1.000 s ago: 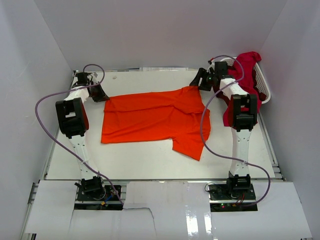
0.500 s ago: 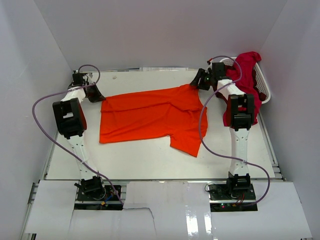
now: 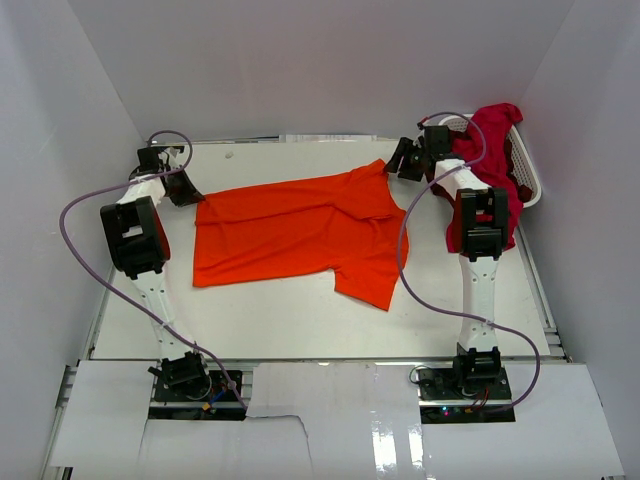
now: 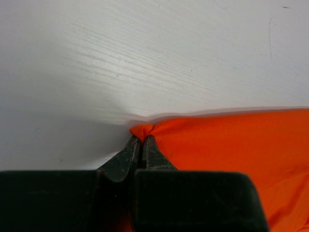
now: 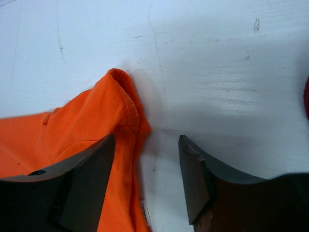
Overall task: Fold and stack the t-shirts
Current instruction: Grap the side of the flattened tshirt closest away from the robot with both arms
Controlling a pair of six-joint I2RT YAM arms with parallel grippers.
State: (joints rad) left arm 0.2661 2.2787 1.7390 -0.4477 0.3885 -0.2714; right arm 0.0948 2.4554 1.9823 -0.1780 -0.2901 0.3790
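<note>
At the spreading step, by the look of it, with one lengthwise fold already made. Pinches the far-left corner of the orange t-shirt (image 3: pixel 300 235) in the left gripper (image 4: pixel 141 145), cloth bunched between closed jaws. Straddles the far-right corner with the right gripper (image 5: pixel 146 147), jaws apart, one finger over fabric, one over bare table (image 3: pixel 300 330), gripping nothing. Leaves the shirt flat mid-table, red t-shirts (image 3: pixel 497 140) heaped in the basket (image 3: pixel 533 185). Next, probably: close on that collar-end corner, then pull taut and smooth.
</note>
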